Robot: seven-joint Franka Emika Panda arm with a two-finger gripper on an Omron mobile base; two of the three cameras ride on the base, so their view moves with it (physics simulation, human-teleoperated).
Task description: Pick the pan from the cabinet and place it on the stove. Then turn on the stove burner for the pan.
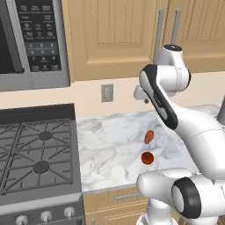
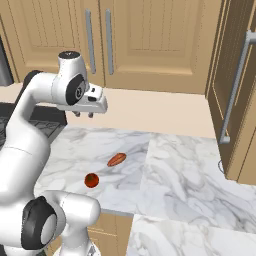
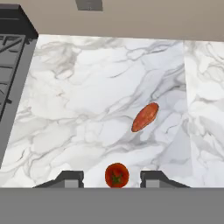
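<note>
Tan cabinet (image 2: 150, 40) doors shut, so pan presumably inside, can't see it. Gripper (image 2: 83, 114) hangs over marble counter (image 3: 87, 109), fingers apart, nothing held. Risk: arm swings up, clips door handles (image 2: 98, 40); a low sweep knocks tomato (image 3: 116, 175) or sweet potato (image 3: 145, 117). Stove (image 1: 35, 154) bare.

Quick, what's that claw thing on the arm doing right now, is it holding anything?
Gripper: open and empty, hanging above the marble counter over a tomato.
</note>
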